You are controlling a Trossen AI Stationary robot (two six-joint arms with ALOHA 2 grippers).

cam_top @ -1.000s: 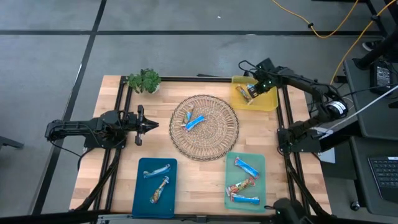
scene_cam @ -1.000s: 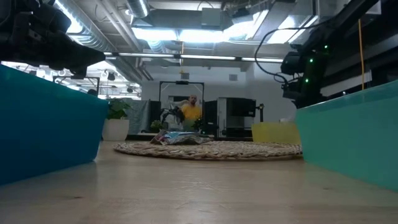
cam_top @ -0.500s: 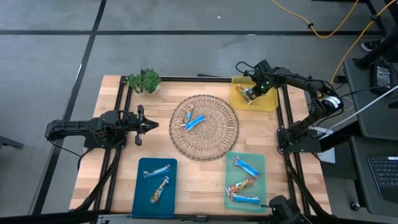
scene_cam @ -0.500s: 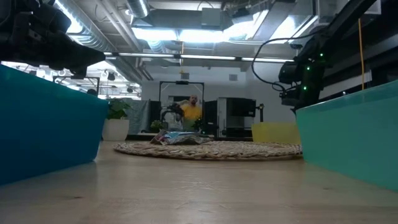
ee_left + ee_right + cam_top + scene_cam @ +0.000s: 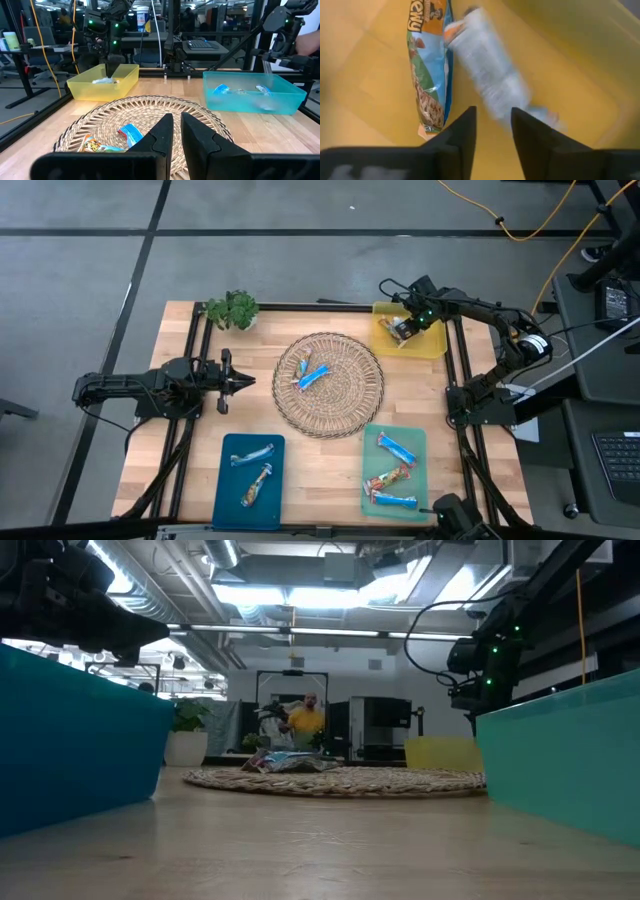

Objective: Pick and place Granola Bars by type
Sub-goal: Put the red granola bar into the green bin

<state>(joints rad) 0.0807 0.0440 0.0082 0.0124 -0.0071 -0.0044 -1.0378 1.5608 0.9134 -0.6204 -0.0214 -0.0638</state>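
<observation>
From above, my right claw hangs over the yellow tray at the far right corner of the table, and a bar lies in that tray beneath it; my left claw waits over the table's left side, pointing toward the woven mat. Two bars lie on the mat, two more rest in the blue tray at the near left, and three sit in the green tray at the near right. A green sprig stands at the far left corner. At table height, the mat stretches across the middle with wrappers heaped on it, the yellow tray sits behind it, and my right arm hangs above that tray. A person in a yellow top stands in the room beyond. Past my left wrist, my fingers sit almost together with only a narrow slit between them, aimed at the bars on the mat. Past my right wrist, my fingers stand apart, gripping nothing, directly over a silvery bar that lies beside an orange and blue bar on the yellow tray floor.
</observation>
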